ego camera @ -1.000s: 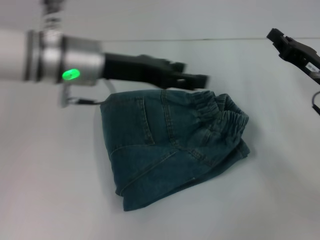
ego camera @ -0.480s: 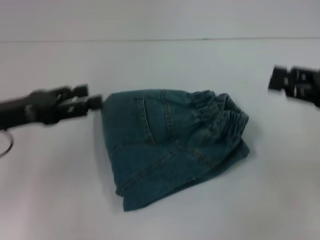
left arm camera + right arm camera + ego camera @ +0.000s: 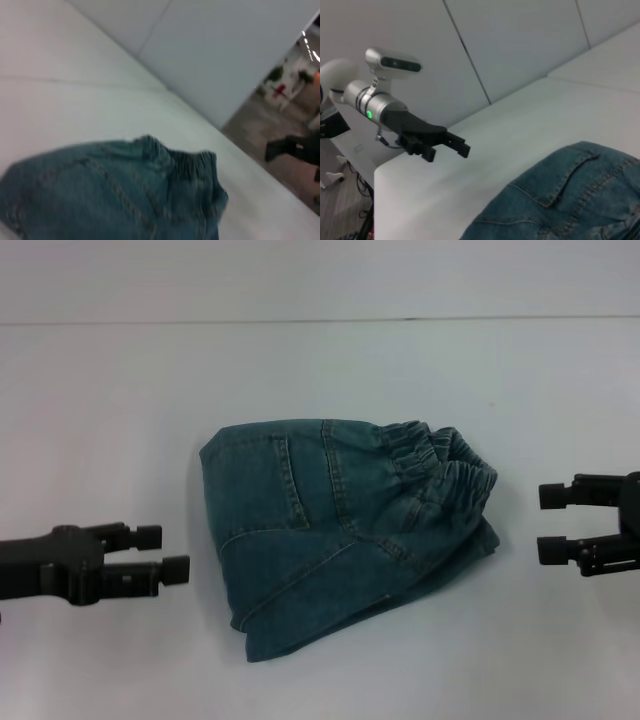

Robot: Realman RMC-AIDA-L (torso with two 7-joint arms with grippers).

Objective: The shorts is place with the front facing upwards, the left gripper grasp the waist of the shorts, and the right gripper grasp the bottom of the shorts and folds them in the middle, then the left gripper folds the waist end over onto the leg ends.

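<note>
You now have both arms clear of the shorts (image 3: 345, 530). A second ago the left end effector (image 3: 165, 552) was reaching across the far edge of the garment, and half a second ago it was at the left edge; now it hangs low on the left, well apart from the cloth, its two fingers parted with nothing between them. The right end effector (image 3: 555, 523) has come down from the far right corner to sit beside the elastic waistband (image 3: 445, 465), near but not touching, fingers also apart and empty. The shorts lie in the middle of the white tabletop (image 3: 120, 420) in a doubled-up bundle, with the gathered waistband on the robot's right and a folded edge toward the left. The bundle itself has not shifted across these moments. To my eye the folds are laid and the left arm is retreating, so the task looks essentially finished.
</note>
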